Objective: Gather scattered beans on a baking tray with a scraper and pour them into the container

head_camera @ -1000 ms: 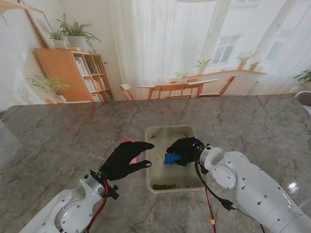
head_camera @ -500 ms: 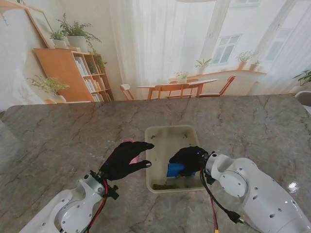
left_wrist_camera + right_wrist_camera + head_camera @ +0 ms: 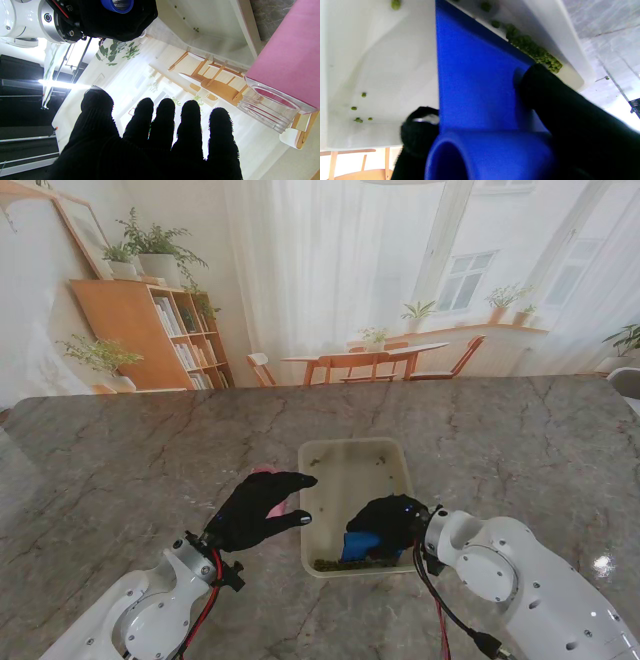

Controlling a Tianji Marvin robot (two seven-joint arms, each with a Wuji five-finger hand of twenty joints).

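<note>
Drawing nearer to me since a second ago, the right hand (image 3: 388,523) has dragged the blue scraper (image 3: 359,545) down the baking tray (image 3: 352,452) to its near end. Its fingers (image 3: 560,100) are wrapped tight around the scraper's handle, and the blade sits just behind a ridge of green beans (image 3: 532,51) packed against the tray's near wall. A few stray beans lie farther off. The left hand (image 3: 262,507) hovers empty, fingers spread, beside the tray, the pink-lidded clear container (image 3: 280,100) partly hidden beneath the hand.
</note>
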